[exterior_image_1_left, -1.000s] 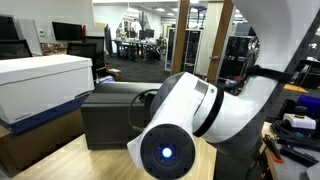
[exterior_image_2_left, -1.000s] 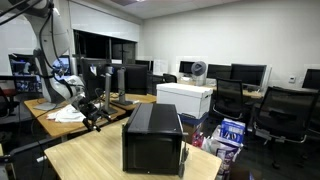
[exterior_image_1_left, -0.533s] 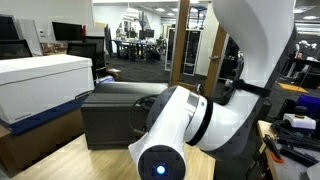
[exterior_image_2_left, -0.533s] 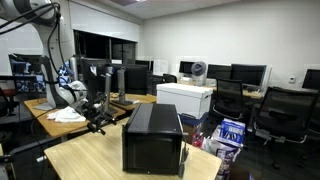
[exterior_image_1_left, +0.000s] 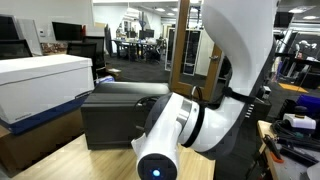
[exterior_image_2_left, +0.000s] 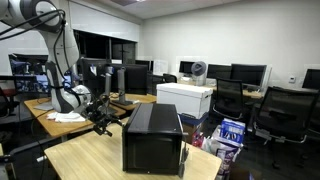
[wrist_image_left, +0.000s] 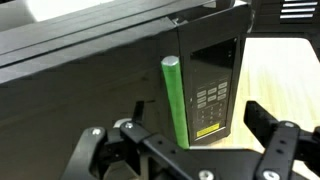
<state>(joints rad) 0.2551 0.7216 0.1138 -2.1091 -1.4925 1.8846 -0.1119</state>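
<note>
1. In the wrist view the gripper (wrist_image_left: 180, 132) has its fingers spread wide apart with nothing between them. It faces the front of the microwave (wrist_image_left: 90, 80) from close by without touching it.
2. The microwave's green handle (wrist_image_left: 172, 100) stands upright in that view, in line with the gap between the fingers. The control panel (wrist_image_left: 212, 85) lies just beside the handle.
3. In an exterior view the gripper (exterior_image_2_left: 101, 122) hangs low over the worktop (exterior_image_2_left: 90, 158), near one end of the black microwave (exterior_image_2_left: 152, 140). The microwave stands on the worktop near its far edge.
4. The worktop is pale wood, and a bare stretch of it shows beside the microwave in the wrist view (wrist_image_left: 285, 70).
5. In an exterior view the white arm (exterior_image_1_left: 235, 60) fills the near side, and the microwave (exterior_image_1_left: 112, 118) sits behind its round joint.
6. A white box (exterior_image_2_left: 185, 98) stands beyond the microwave, close to it; it also shows beside the microwave in an exterior view (exterior_image_1_left: 40, 80).
7. The room is an office: monitors (exterior_image_2_left: 250, 73) line the back, with office chairs (exterior_image_2_left: 275, 110) in front of them.
8. Open room lies over the bare wood in front of the microwave. The white box and the worktop edge close off the far side.
</note>
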